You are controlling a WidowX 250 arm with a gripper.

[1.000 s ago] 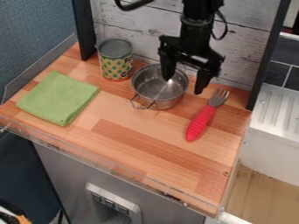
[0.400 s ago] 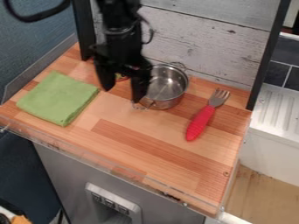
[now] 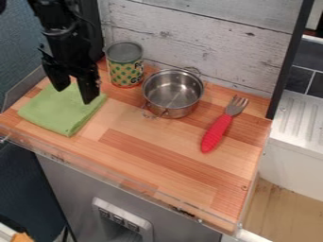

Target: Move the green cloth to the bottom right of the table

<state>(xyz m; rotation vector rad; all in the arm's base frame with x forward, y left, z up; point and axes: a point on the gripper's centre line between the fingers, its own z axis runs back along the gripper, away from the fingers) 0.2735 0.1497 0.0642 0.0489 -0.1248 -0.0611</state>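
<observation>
The black gripper (image 3: pixel 73 95) hangs over the upper part of the green cloth, its two fingers spread apart with nothing between them. Folded into a rough square, the green cloth (image 3: pixel 58 112) lies flat at the left side of the wooden table (image 3: pixel 170 163). The gripper covers part of the cloth's upper edge. Whether the fingertips touch the cloth I cannot tell.
A patterned can (image 3: pixel 125 66) stands at the back, just right of the gripper. Beside it sits a metal pot (image 3: pixel 173 94) with wire handles. A fork (image 3: pixel 217 130) with a red handle lies at the right. A clear rail (image 3: pixel 120 177) runs along the front edge.
The gripper has swung left from over the pot, past the can, to above the cloth. It was apart before and remains so. Cloth, can, pot and fork have kept their places.
</observation>
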